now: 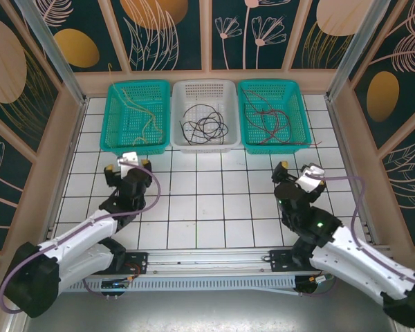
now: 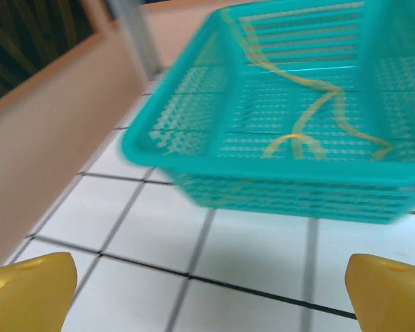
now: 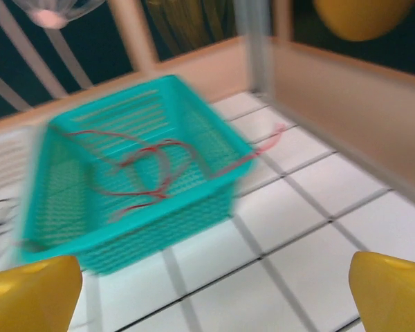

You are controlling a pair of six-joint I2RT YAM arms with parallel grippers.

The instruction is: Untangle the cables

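The left gripper [image 2: 207, 297] holds its jaws wide apart, nothing between them, above the white tiles [image 2: 249, 249]. Just ahead of these jaws stands a teal basket [image 2: 194, 149] with the yellow cables [image 2: 290, 137] inside. The right gripper [image 3: 214, 294] is also spread wide and empty. Ahead of it, a little to the left, a second teal basket [image 3: 159, 207] keeps the red cables [image 3: 152, 153]; one red end hangs over its right rim. Between both baskets, a white basket [image 1: 205, 147] holds the black cables [image 1: 206, 124].

Yellow cables [image 2: 290, 137], black cables [image 1: 206, 126] and red cables [image 3: 146, 155] show against a white, black-gridded table [image 1: 207, 207].
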